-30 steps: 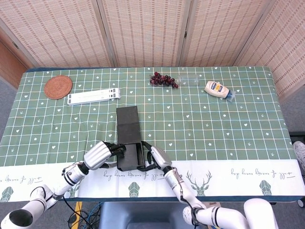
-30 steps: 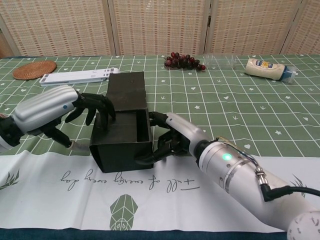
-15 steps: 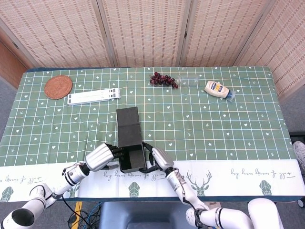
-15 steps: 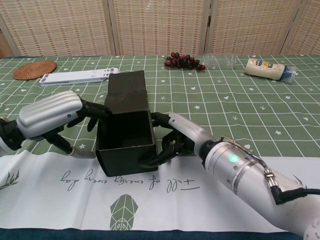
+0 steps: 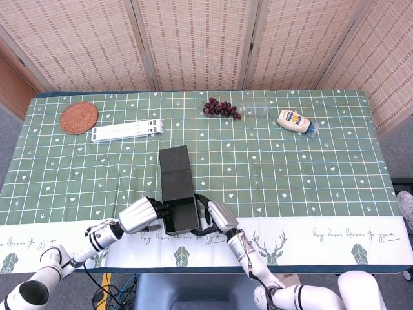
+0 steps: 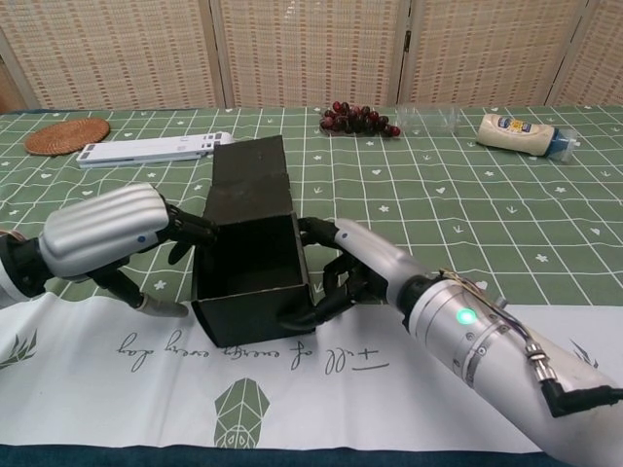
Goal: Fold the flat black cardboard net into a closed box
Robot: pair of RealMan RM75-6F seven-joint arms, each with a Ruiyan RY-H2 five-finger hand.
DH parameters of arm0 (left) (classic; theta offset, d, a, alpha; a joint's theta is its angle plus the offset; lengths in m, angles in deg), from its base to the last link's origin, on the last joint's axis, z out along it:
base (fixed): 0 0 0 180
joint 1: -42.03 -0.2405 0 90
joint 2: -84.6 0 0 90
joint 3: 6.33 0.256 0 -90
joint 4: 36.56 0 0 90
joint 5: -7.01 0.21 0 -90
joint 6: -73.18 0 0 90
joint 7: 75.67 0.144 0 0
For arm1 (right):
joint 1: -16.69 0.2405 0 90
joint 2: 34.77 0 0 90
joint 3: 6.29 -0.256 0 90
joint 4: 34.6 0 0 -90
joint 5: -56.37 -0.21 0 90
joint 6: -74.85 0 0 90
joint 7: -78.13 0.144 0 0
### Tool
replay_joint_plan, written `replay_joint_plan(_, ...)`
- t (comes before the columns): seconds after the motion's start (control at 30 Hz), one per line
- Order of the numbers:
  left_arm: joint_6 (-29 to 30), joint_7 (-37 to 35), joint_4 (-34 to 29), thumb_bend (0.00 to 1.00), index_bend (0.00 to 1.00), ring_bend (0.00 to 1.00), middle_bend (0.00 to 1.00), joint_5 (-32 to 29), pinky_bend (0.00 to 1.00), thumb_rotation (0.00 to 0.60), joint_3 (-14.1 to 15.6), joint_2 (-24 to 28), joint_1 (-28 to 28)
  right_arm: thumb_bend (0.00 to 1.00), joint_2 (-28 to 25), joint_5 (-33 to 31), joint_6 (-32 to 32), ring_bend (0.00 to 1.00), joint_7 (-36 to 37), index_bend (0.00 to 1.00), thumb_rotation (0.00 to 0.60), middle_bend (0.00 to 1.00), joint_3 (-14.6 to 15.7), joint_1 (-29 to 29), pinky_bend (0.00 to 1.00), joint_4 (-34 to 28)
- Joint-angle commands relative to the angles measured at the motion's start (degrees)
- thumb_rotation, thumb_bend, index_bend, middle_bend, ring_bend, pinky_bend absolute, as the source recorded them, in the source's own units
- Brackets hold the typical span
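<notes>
The black cardboard box (image 5: pixel 180 216) (image 6: pixel 251 263) stands half formed near the table's front edge, with its top uncovered. Its lid flap (image 5: pixel 175 171) (image 6: pixel 249 167) lies flat on the cloth behind it. My left hand (image 5: pixel 141 215) (image 6: pixel 102 231) presses the box's left wall, fingers curled onto the rim. My right hand (image 5: pixel 215 214) (image 6: pixel 362 263) grips the right wall, with dark fingers (image 6: pixel 313 313) wrapped around the lower front corner. Both hands hold the box between them.
A woven coaster (image 5: pixel 79 117) and a white flat stand (image 5: pixel 126 130) lie at the back left. Grapes (image 5: pixel 221 108), a clear bottle (image 5: pixel 255 108) and a mayonnaise bottle (image 5: pixel 295 121) lie at the back right. The white printed cloth border (image 5: pixel 322 236) runs along the front.
Both hands have drawn the box nearer the front edge and slightly right. The left hand's fingers moved from above the box onto its left wall.
</notes>
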Motion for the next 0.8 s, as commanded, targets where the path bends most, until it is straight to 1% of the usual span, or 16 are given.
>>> replay_joint_plan(0.03,0.3,-0.3,0.9,0.1,0.66,0.6,0.55,0.5,0.76,0.6,0.6,-0.2,0.3,0.64,-0.1,0.0,0.2,0.73,-0.1,0.18,0.6,0.34,0.0,-0.2,1.0,-0.3)
replay_joint_plan(0.1,0.1,-0.9,1.2,0.1,0.67,0.6,0.56,0.8,0.75,0.6,1.1,-0.2,0.3,0.64,-0.1,0.0,0.4,0.73,-0.2,0.18,0.6,0.34,0.0,-0.3,1.0,-0.5)
replay_joint_plan(0.27,-1.9,-1.2,0.5,0.1,0.6,0.59,0.51,0.7,0.74,0.6,1.9,0.4,0.3,0.65,-0.1,-0.1,0.9,0.73,-0.3,0.18,0.6,0.34,0.0,-0.8,1.0,-0.7)
replay_joint_plan(0.33,-2.3,-1.2,-0.3,0.1,0.6,0.59,0.5,0.6,0.74,0.6,2.0,0.7,0.3,0.65,-0.1,-0.1,0.8,0.73,-0.2,0.18,0.6,0.34,0.0,-0.9,1.0,-0.8)
replay_joint_plan(0.43,-2.3,-0.7,-1.2,0.1,0.63,0.59,0.51,0.5,0.74,0.6,1.9,0.9,0.5,0.65,0.0,-0.1,0.8,0.73,0.0,0.18,0.6,0.34,0.1,-1.0,1.0,-0.8)
replay_joint_plan(0.53,-1.6,-0.6,-1.6,0.1,0.67,0.6,0.55,0.4,0.73,0.6,1.8,0.9,0.6,0.65,0.0,0.2,0.9,0.73,0.3,0.18,0.6,0.34,0.1,-1.1,1.0,-0.9)
replay_joint_plan(0.7,-0.7,-0.7,-1.8,0.1,0.71,0.61,0.6,0.2,0.73,0.6,1.5,0.9,0.6,0.65,-0.1,0.5,0.9,0.73,1.0,0.18,0.6,0.34,0.0,-1.2,1.0,-1.1)
replay_joint_plan(0.8,-0.3,-0.6,-1.8,0.1,0.7,0.61,0.61,0.2,0.73,0.6,1.6,1.0,0.4,0.65,-0.1,0.7,1.0,0.73,1.4,0.18,0.6,0.34,0.0,-1.3,1.0,-1.1)
